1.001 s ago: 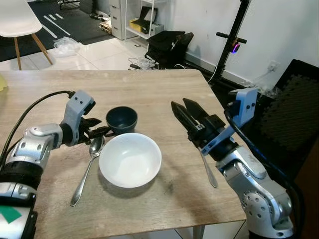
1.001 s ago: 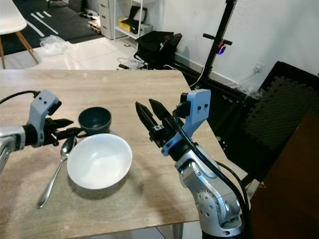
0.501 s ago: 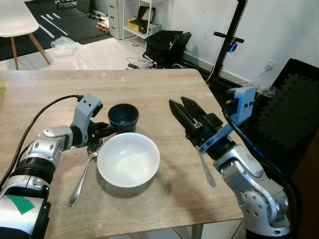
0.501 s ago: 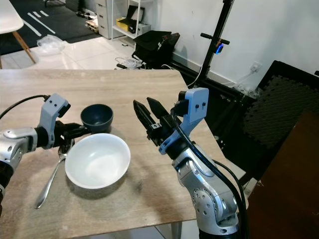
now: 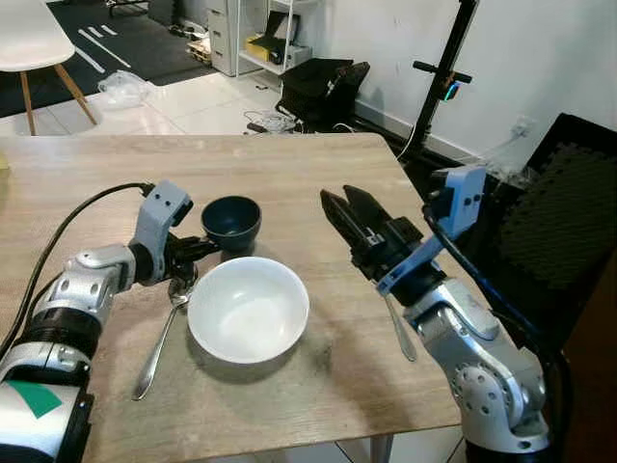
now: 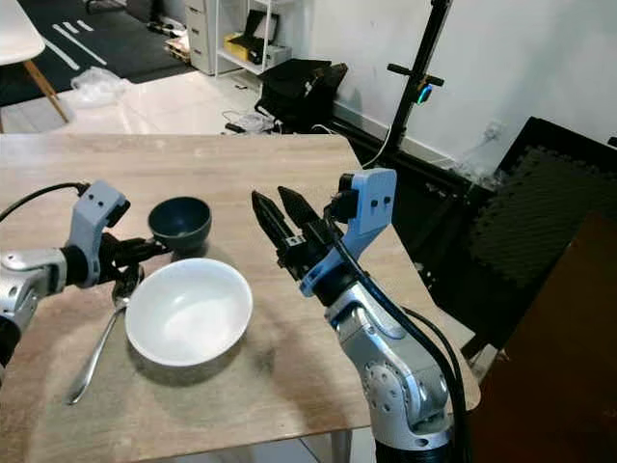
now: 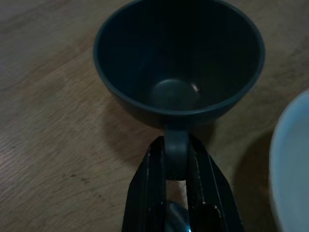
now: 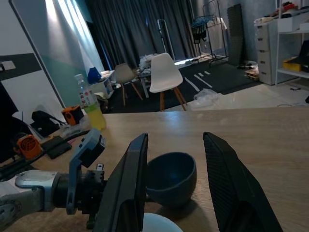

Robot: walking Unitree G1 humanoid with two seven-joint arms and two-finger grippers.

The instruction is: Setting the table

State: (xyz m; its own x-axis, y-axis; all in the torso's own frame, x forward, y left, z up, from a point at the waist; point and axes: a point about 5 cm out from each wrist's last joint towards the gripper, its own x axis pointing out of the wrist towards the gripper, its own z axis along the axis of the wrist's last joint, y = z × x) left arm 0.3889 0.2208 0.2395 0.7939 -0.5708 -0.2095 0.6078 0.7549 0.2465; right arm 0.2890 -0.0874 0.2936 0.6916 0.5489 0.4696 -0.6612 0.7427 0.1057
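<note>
White wall (image 5: 540, 58), pale tiled floor (image 5: 193, 106), dark rug (image 5: 106, 39), white chair (image 5: 34, 43), black stand (image 5: 443, 87) beyond the wooden counter (image 5: 289, 164).

Two silver segmented arms with rounded metallic joints, black cable along each forearm, pale blue camera housing at each wrist, left gripper (image 5: 201, 247) and right gripper (image 5: 339, 204) each with two long tapered black fingers, green marking on lower left arm.

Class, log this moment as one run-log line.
left gripper: shut on dark cup handle | right gripper: open, raised | white bowl: on table
</note>
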